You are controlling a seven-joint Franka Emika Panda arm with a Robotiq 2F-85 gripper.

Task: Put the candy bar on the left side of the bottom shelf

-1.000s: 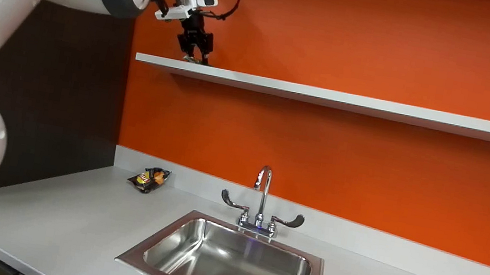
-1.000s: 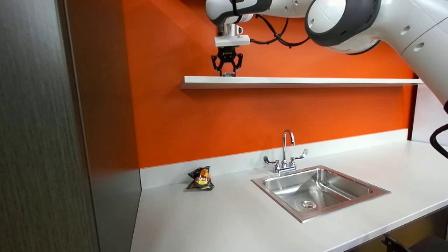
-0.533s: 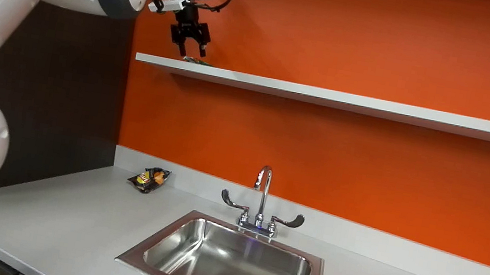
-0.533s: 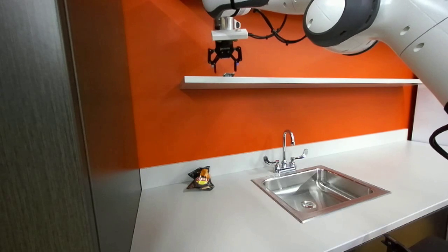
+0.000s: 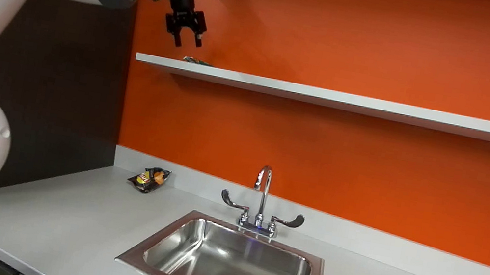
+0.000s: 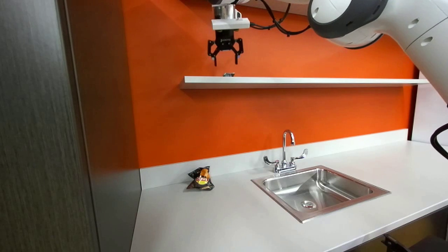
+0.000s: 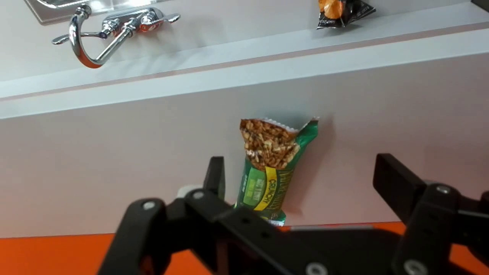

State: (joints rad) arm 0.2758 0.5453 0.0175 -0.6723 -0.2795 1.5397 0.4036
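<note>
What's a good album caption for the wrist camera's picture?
The robot's open hand above a green-wrapped bar lying on the shelf, with a chrome faucet and snack bag beyond its edge.

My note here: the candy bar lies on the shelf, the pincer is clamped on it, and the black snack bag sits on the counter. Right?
Not clamped: the pincer hangs open above the shelf, apart from the candy bar, as both exterior views show. The candy bar does lie on the shelf, and the black snack bag sits on the counter.
</note>
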